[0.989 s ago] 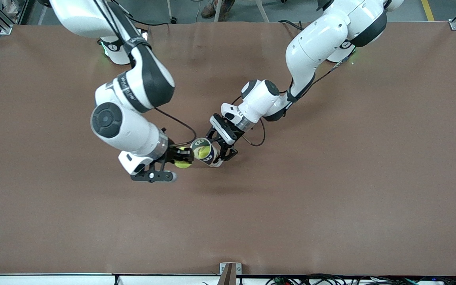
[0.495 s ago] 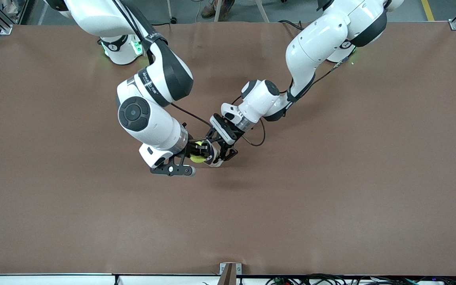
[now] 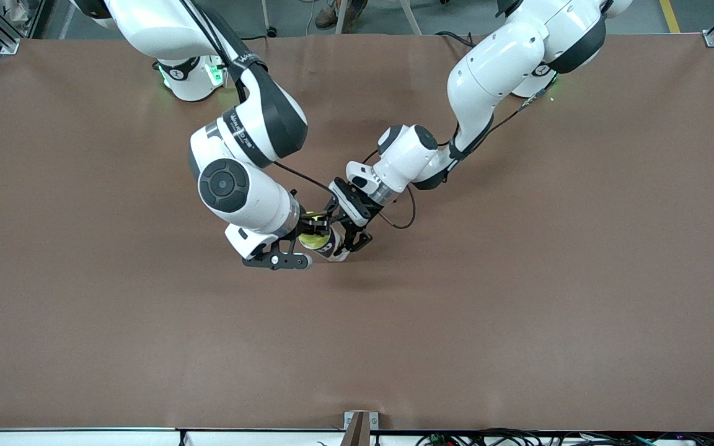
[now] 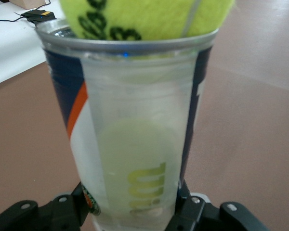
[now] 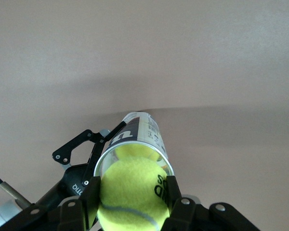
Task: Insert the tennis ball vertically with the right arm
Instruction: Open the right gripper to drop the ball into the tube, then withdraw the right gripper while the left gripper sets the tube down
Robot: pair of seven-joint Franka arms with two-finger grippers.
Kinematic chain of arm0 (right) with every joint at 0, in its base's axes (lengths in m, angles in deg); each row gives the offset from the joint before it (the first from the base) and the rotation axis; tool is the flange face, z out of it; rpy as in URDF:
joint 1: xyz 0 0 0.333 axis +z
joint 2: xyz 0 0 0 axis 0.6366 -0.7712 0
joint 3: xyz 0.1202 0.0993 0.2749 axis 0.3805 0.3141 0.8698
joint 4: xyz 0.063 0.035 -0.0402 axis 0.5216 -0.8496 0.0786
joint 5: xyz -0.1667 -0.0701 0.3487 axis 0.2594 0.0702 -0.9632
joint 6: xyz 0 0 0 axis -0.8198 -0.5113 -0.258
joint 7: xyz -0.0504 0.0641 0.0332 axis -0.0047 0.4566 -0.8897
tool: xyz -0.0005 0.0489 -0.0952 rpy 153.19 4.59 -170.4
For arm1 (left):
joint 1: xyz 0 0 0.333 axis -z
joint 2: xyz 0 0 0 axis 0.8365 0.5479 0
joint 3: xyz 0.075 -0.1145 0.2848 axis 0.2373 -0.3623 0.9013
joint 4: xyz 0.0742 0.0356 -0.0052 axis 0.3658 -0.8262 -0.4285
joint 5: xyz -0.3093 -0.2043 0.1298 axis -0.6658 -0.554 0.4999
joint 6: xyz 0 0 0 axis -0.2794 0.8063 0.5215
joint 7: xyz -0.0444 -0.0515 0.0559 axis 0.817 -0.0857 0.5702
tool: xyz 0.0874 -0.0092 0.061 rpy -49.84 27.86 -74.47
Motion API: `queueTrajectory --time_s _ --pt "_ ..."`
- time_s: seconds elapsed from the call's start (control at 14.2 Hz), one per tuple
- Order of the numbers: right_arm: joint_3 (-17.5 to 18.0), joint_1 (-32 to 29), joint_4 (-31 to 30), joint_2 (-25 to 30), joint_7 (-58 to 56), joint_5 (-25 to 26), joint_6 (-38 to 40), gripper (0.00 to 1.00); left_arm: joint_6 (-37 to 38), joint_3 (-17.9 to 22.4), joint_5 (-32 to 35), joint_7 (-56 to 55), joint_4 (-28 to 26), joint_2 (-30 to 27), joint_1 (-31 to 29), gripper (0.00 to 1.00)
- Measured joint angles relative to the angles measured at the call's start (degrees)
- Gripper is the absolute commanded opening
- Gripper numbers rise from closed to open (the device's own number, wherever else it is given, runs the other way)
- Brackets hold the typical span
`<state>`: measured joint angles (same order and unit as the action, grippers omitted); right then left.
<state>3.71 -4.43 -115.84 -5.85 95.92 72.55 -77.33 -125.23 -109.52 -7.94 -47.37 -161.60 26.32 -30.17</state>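
Observation:
My right gripper (image 3: 308, 234) is shut on a yellow tennis ball (image 5: 132, 192), a finger on each side of it. The ball (image 4: 144, 17) sits partly in the open mouth of a clear can (image 4: 135, 120) with a blue and orange label. My left gripper (image 4: 135, 214) is shut on the can's lower end and holds it (image 3: 330, 245) tilted above the middle of the table. A second ball (image 4: 135, 159) lies low inside the can. In the right wrist view the can (image 5: 142, 132) points away from the ball.
The brown table (image 3: 518, 297) stretches bare around both arms. A small metal bracket (image 3: 360, 421) sits at its edge nearest the front camera, with cables (image 3: 518, 438) lying past that edge.
My right arm has swung toward the left arm's end with the ball, bringing it from beside the can into the can's mouth. The left arm and the can have stayed put.

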Motion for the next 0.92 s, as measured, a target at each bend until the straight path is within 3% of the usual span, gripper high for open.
queueTrajectory --time_s 0.07,0.14,0.21,0.92 --pt "0.0 0.2 0.0 0.0 0.0 0.0 -0.1 0.07 0.0 0.0 0.0 0.0 0.0 0.0 0.0 0.69" --pt "-0.1 0.2 0.0 0.0 0.0 0.0 -0.2 0.35 -0.1 0.0 0.0 0.0 0.0 0.0 0.0 0.69" --pt "-0.1 0.2 0.0 0.0 0.0 0.0 -0.2 0.99 -0.1 0.0 0.0 0.0 0.0 0.0 0.0 0.69" --pt "-0.5 0.2 0.3 0.1 0.5 0.0 -0.2 1.0 -0.1 0.0 0.0 0.0 0.0 0.0 0.0 0.7"
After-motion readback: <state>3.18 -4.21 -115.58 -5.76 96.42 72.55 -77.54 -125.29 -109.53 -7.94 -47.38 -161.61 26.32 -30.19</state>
